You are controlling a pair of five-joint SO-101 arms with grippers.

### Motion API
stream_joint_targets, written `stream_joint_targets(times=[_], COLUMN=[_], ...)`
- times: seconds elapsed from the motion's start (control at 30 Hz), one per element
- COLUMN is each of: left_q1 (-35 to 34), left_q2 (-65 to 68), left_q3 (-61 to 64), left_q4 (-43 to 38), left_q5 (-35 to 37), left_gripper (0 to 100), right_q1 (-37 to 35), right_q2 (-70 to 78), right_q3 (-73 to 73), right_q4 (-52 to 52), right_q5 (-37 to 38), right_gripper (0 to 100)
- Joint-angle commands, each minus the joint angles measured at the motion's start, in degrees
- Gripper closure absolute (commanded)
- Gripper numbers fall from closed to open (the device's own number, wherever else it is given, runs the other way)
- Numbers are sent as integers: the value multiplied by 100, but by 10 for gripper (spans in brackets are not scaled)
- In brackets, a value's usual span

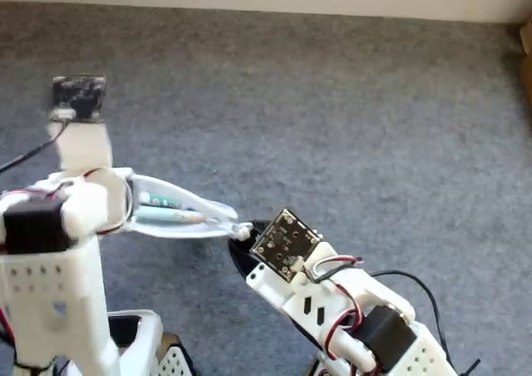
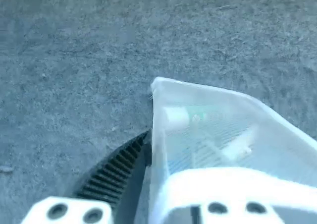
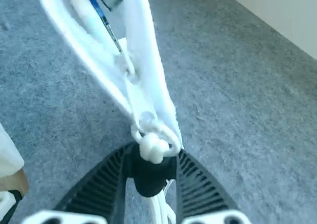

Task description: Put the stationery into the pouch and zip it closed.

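Pinching the zipper pull (image 3: 150, 145) in my right tool (image 3: 151, 159), I hold the pouch (image 1: 179, 214) stretched lengthwise toward the high view's centre-left, where my left tool (image 2: 151, 164) grips its far end; pens (image 1: 162, 201) lie inside.

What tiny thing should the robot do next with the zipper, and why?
Probably the right claw, shut on the zip pull, should slide it along the pouch toward the left claw. The stationery already lies inside, the left claw grips the far end, and the pouch's mouth gapes open.
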Motion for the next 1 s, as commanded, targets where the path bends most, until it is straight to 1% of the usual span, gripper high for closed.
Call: stream_joint_targets(times=[0.0,0.17,0.23,0.3,0.4,0.63,0.8,0.97], left_q1=[-40,136,233,470,901,1833,2730,3626], left_q2=[-57,-57,-57,-57,-31,-13,-13,4], left_q3=[-66,-338,-549,-760,-989,-919,-919,-848], left_q4=[-88,-334,-360,-369,-387,-1055,-1319,-1345], left_q5=[-9,18,308,422,281,-88,-396,-932], left_gripper=[745,737,733,733,733,733,733,733], right_q1=[75,75,75,75,75,75,75,92], right_q2=[-92,-92,-92,-101,-215,-1138,-1516,-1842], right_q3=[-611,-1147,-1244,-1288,-1288,-1288,-1288,-1288], right_q4=[532,1402,1666,1886,2141,2809,3187,3363], right_q5=[62,53,53,53,53,88,88,88], right_gripper=[995,995,995,995,995,995,995,995])
